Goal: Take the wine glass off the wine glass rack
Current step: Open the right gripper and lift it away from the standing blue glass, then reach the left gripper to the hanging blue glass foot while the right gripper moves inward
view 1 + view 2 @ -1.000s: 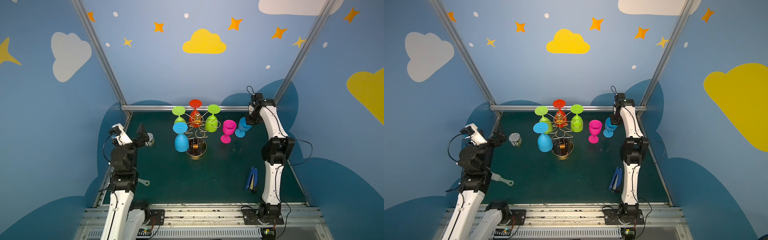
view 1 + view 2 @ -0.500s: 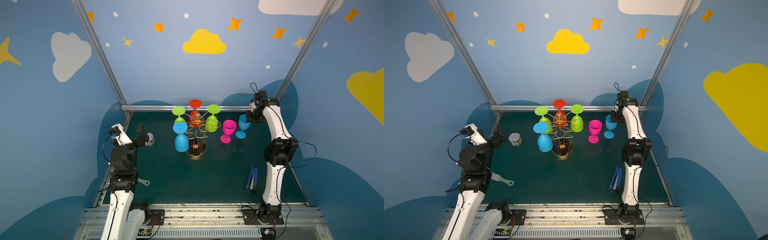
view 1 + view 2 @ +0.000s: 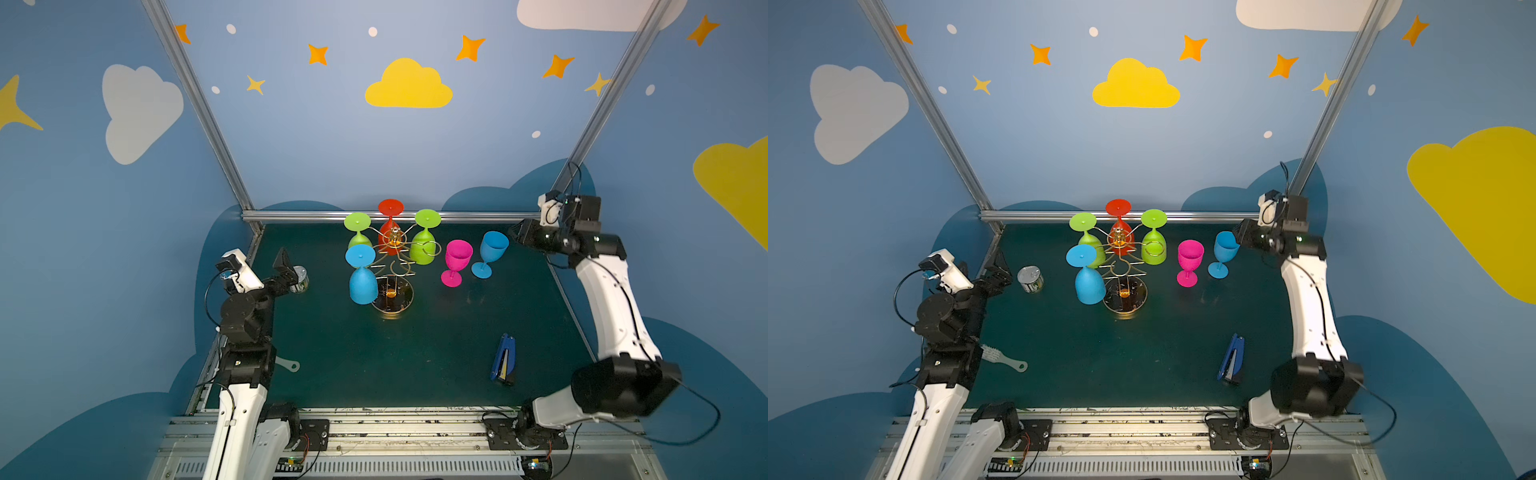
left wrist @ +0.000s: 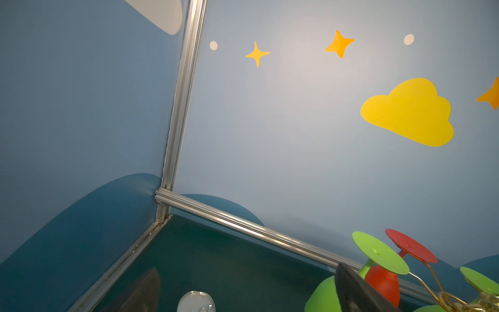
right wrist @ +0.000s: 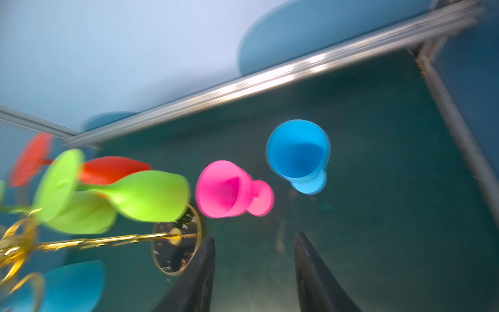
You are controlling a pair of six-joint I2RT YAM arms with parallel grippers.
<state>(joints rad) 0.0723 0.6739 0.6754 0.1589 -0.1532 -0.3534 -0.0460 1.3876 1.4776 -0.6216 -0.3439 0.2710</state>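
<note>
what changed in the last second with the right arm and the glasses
The right gripper opened, let go of the blue glass standing on the table, and drew back from it to the right. That glass stayed upright beside the pink glass. The left gripper, still open, and the loaded rack did not move.

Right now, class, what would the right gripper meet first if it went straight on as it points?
Likely the mat, through the gap between the pink glass and the upright blue glass; depth is unclear; its fingers might clip either.
</note>
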